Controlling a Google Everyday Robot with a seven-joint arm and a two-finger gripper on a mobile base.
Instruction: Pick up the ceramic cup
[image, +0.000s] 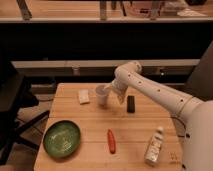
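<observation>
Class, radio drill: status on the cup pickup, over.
Gripper open, at the cup. Cup upright on table, not lifted. Sponge beside cup, apart; not blocking.

Table (90, 117): light wooden top, boards running left to right.
Back, left of middle: a flat white sponge (84, 96).
Just right of the sponge: a small white cup (102, 94), upright.
Gripper (110, 92): low over the table at the cup's right side, jaws spread; whether it touches the cup cannot be told.
Right of the cup: a small black block (131, 103).
Front left: a round green plate (62, 138).
Front middle: a red, pepper-like thing (111, 140), lying flat.
Front right: a clear bottle (154, 146), near the edge.
</observation>
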